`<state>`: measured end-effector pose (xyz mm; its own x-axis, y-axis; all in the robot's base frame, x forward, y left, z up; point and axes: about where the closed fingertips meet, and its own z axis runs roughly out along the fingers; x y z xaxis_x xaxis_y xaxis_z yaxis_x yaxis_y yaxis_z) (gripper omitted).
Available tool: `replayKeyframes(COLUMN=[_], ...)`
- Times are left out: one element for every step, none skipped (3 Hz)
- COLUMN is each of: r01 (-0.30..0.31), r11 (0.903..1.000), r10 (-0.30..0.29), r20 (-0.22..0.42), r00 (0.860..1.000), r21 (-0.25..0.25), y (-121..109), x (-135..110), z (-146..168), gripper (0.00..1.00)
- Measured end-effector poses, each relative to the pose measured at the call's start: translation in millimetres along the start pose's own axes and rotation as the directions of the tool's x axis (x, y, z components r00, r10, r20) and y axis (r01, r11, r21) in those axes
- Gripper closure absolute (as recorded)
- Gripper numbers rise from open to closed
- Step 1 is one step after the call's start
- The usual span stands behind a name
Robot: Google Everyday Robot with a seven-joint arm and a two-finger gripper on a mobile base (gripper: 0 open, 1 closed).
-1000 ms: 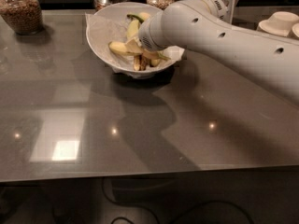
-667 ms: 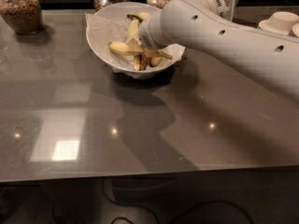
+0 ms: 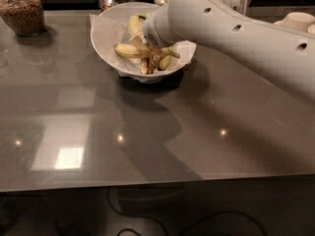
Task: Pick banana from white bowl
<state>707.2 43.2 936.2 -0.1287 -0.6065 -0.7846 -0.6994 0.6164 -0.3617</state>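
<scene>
— Where is the banana (image 3: 127,50) lying?
— Upper centre of the frame, inside the white bowl (image 3: 112,27).
— And the gripper (image 3: 149,63)?
— It is reaching into that bowl beside the banana; whether it is grasping, I cannot tell.

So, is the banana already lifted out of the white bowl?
No, the banana lies inside the white bowl, on its paper lining, with the gripper down among the pieces.
</scene>
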Motion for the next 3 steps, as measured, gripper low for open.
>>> replayKeyframes(r01=[0.044,0.105,0.162], r11=[0.9987,0.9916,0.9762], r10=[-0.043,-0.102,-0.155], r20=[0.03,0.044,0.063], r00=[0.999,0.994,0.986], r21=[-0.026,-0.076,-0.144], y=[5,13,28], x=[-14,-22,-17], z=[-18,-45,-84], gripper=[1.0,1.0,1.0])
